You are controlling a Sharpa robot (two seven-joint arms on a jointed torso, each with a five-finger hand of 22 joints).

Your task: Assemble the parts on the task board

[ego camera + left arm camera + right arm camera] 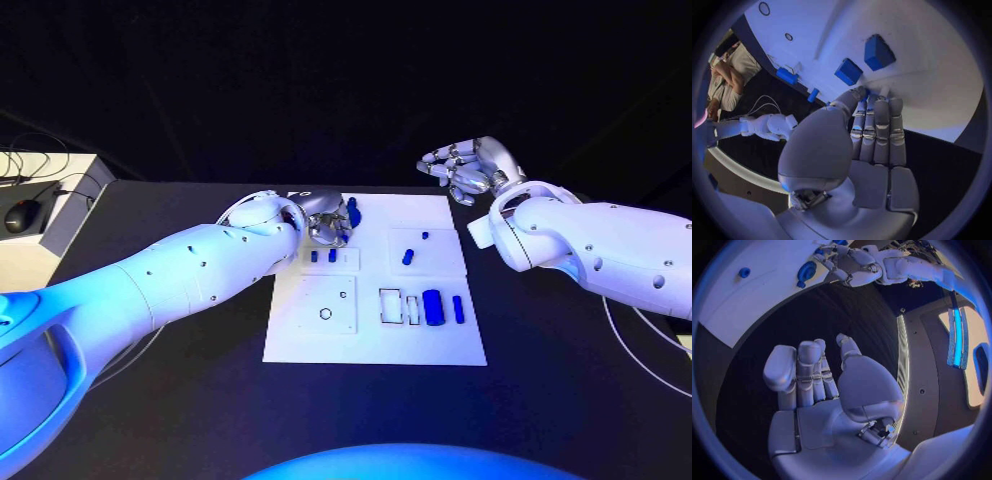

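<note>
Blue parts (pixel 433 302) lie on the white board (pixel 375 345) as the left hand (pixel 326 222), fingers bent and pinching a small blue part, reaches its far end beside a blue part (pixel 848 71), while the right hand (pixel 469 168) hovers open off the far corner.

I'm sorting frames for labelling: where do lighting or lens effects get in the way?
Head view: blue light tints the task board; the surroundings are black. Left wrist view: fisheye bends the board's edge, and the left hand hides part of it. Right wrist view: the right hand is evenly lit, the board curved.

Part (pixel 353 212) — half behind left hand (pixel 326 222)
</note>
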